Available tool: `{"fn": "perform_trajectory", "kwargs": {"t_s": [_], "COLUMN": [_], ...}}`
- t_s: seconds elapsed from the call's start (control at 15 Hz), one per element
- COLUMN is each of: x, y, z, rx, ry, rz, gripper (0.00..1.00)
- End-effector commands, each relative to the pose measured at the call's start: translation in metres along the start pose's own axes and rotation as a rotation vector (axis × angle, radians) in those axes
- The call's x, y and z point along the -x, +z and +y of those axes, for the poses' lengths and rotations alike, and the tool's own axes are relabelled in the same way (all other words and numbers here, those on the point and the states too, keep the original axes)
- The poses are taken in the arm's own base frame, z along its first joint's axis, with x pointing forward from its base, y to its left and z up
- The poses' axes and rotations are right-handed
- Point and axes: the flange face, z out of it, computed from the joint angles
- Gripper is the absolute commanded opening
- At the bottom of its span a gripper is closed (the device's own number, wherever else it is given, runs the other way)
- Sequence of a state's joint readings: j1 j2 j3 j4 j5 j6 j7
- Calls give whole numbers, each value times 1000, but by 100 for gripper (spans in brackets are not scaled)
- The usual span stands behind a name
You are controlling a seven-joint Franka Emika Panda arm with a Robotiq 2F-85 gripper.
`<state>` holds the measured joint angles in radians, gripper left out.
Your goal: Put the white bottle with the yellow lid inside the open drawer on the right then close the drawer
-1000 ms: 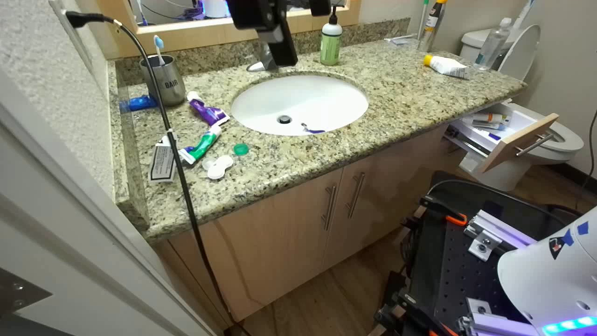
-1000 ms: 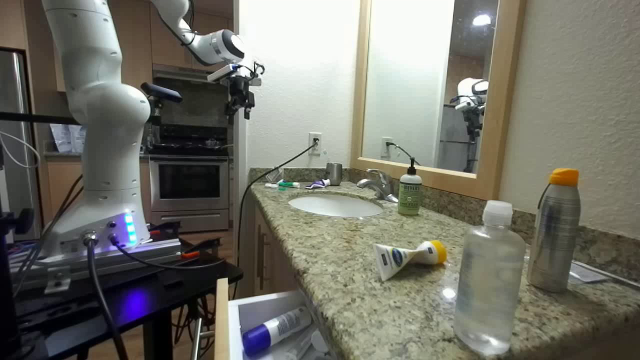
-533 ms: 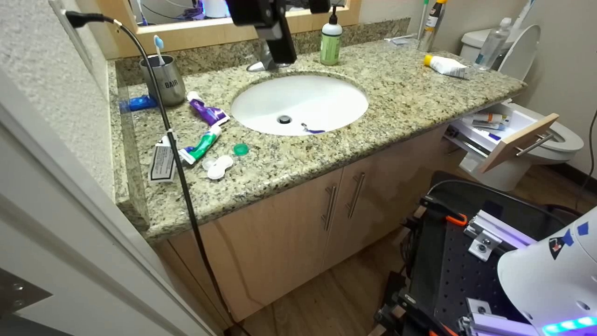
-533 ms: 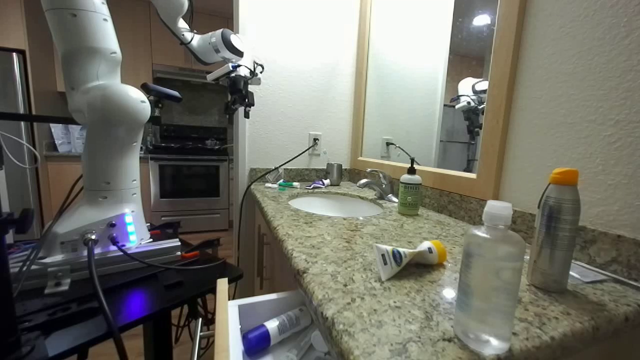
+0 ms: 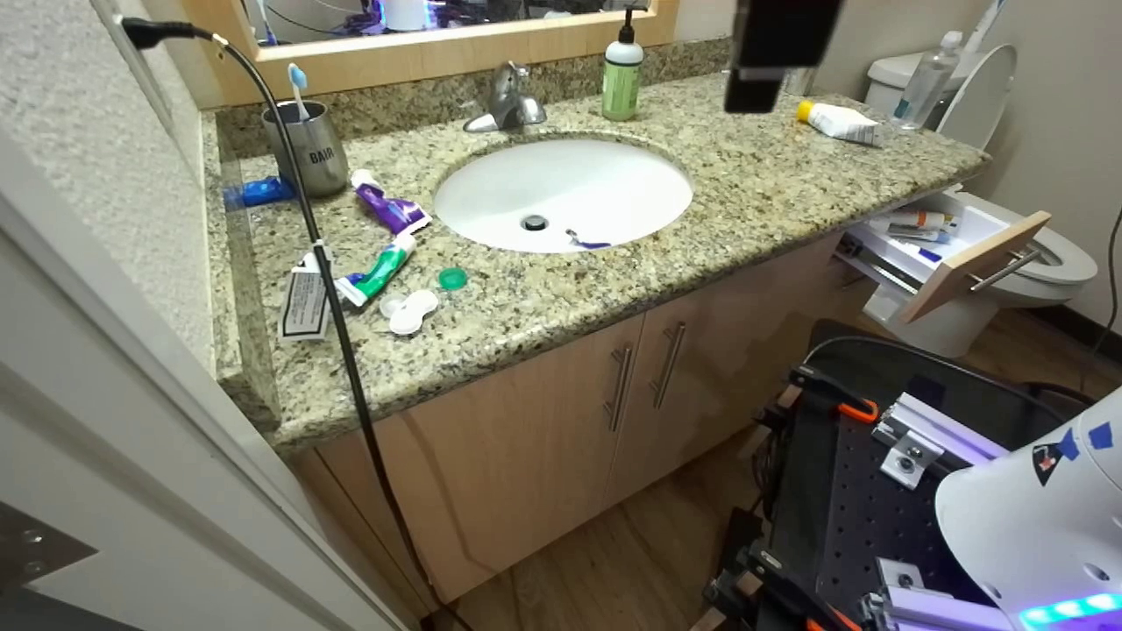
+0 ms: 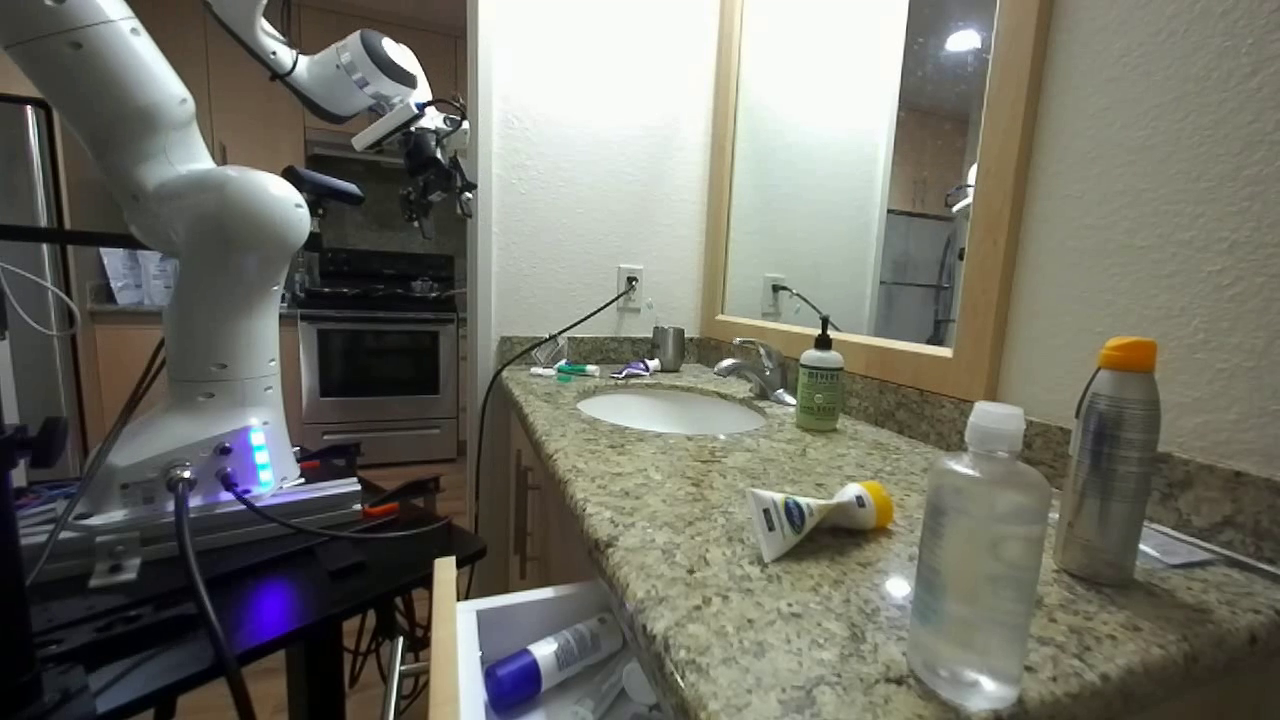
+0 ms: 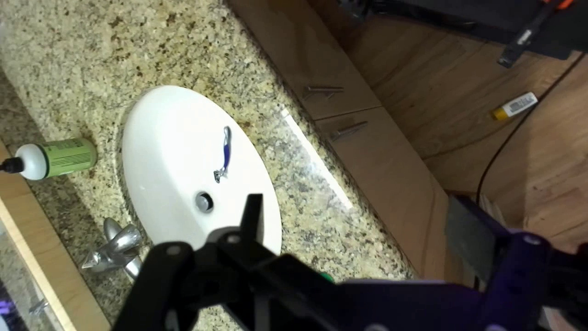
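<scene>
The white bottle with the yellow lid [image 5: 843,124] lies on its side on the granite counter, beyond the sink; it also shows in an exterior view [image 6: 818,514]. It is out of the wrist view. The drawer [image 5: 975,268] is pulled out below the counter's end, with tubes and bottles inside; its wooden front also shows in an exterior view [image 6: 444,640]. My gripper [image 7: 365,232] is open and empty, its fingers wide apart. In an exterior view the gripper [image 6: 444,214] hangs high, well above counter level and apart from the bottle and drawer.
Near the bottle stand a clear bottle [image 6: 978,570] and a silver spray can [image 6: 1110,470]. A green soap bottle [image 5: 621,83] and faucet [image 5: 506,101] stand behind the sink [image 5: 491,197]. A black cable [image 5: 337,324] hangs over the counter's near end. Toothpaste tubes [image 5: 381,272] lie there.
In an exterior view, my gripper has moved right, from in front of the faucet toward the bottle's end. The arm has drawn back and the gripper has turned. Bottle and drawer are unmoved.
</scene>
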<state>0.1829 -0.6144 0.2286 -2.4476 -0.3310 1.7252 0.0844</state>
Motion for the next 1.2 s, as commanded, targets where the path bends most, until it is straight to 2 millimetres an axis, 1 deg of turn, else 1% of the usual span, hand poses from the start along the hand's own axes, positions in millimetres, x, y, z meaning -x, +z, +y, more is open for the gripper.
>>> {"fn": "perform_trajectory", "kwargs": {"t_s": [0.0, 0.07, 0.13, 0.2, 0.27, 0.53, 1.13], "x": [11, 14, 12, -5, 7, 0, -1], "y": [1, -3, -5, -9, -5, -10, -10], "z": [-2, -1, -1, 5, -1, 3, 3], "rx": [10, 12, 11, -31, 1, -9, -10], "ry": [-2, 4, 5, 25, 8, 17, 19], "rz": [9, 19, 23, 10, 16, 20, 21], "gripper": [100, 100, 100, 100, 100, 100, 100]}}
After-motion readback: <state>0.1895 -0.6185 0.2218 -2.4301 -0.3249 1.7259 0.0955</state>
